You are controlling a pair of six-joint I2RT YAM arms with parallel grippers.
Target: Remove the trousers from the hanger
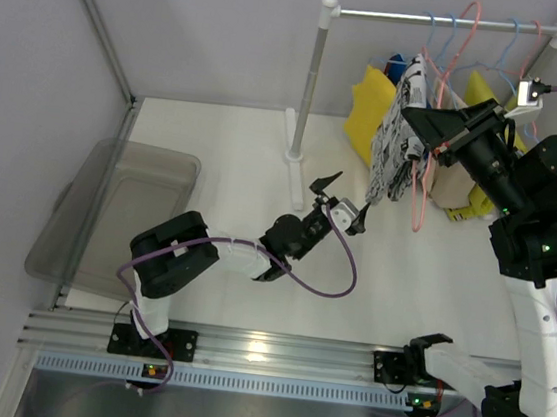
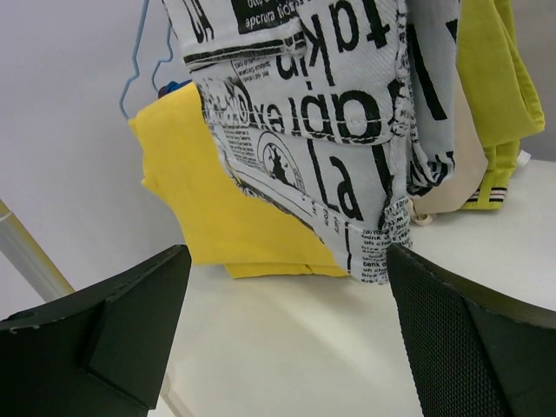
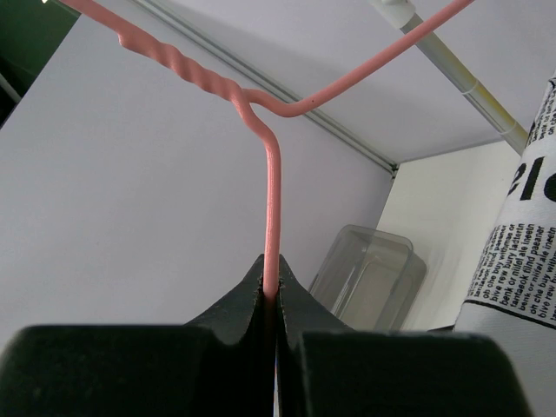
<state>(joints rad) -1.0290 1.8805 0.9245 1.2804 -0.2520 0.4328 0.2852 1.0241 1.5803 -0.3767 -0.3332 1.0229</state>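
Note:
The black-and-white print trousers hang on a pink wire hanger from the rail. My right gripper is shut on the hanger wire just below its twisted neck, with the print trousers at the right edge of its view. My left gripper is open and empty, well above the table just left of the trousers' hem. In the left wrist view its jaws stand wide apart below the print trousers. The bright yellow garment hangs behind. A bit of blue garment shows behind it.
The rail stands on a white post and carries several more wire hangers. A beige cloth and an olive-yellow cloth hang right of the trousers. A clear plastic bin sits at the table's left edge.

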